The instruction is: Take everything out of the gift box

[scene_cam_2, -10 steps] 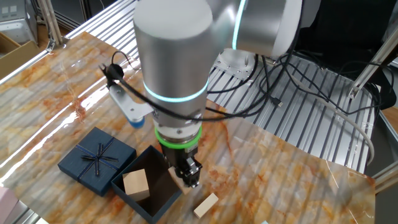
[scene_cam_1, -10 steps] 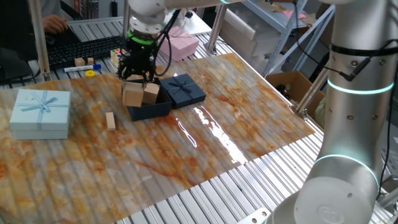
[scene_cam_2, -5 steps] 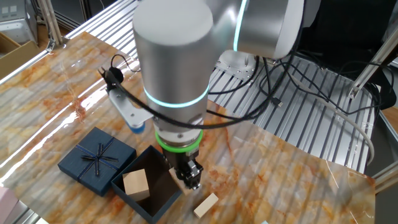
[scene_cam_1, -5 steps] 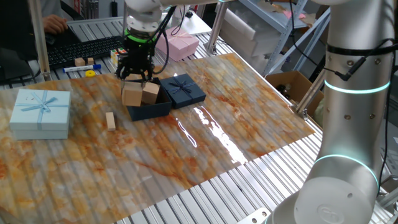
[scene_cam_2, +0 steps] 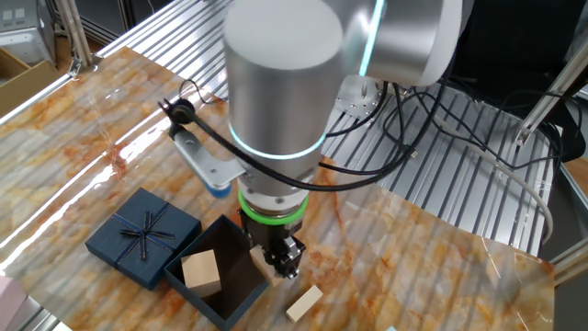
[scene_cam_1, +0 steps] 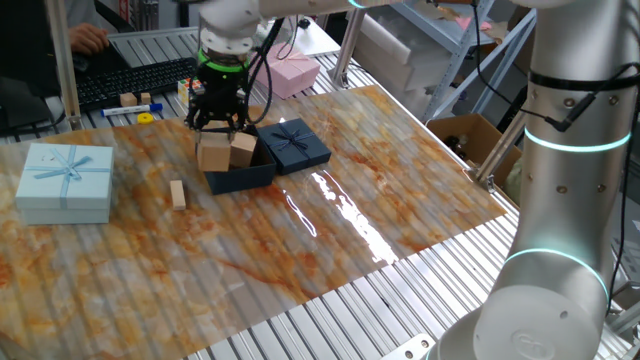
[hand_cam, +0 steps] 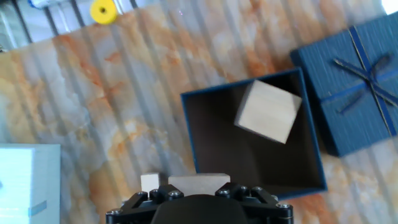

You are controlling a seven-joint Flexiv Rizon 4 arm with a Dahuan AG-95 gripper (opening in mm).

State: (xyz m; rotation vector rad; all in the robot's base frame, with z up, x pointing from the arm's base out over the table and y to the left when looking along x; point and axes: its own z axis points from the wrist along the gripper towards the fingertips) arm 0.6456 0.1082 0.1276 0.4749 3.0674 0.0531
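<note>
Apparently the gripper [scene_cam_1: 217, 125] pinches a pale wooden block [hand_cam: 199, 182] just above the gift box [hand_cam: 190, 134] wall. Carry it well clear of that wall before letting go, beside the thin slab [scene_cam_1: 177, 193]. One cube [hand_cam: 268, 112] remains inside the gift box, near the lid [hand_cam: 357, 74].

Arm swung, blocks unmoved

The arm's big upper segment [scene_cam_2: 280, 83] has shifted sideways above the bench; the claw [scene_cam_1: 218, 118] rolled slightly.

A robotics lab: a grey robot arm [scene_cam_1: 560, 180] stands at an aluminium-slat bench [scene_cam_1: 330, 320], with a keyboard [scene_cam_1: 130, 85], cables [scene_cam_2: 432, 138] and metal racks [scene_cam_1: 440, 40] behind.
</note>
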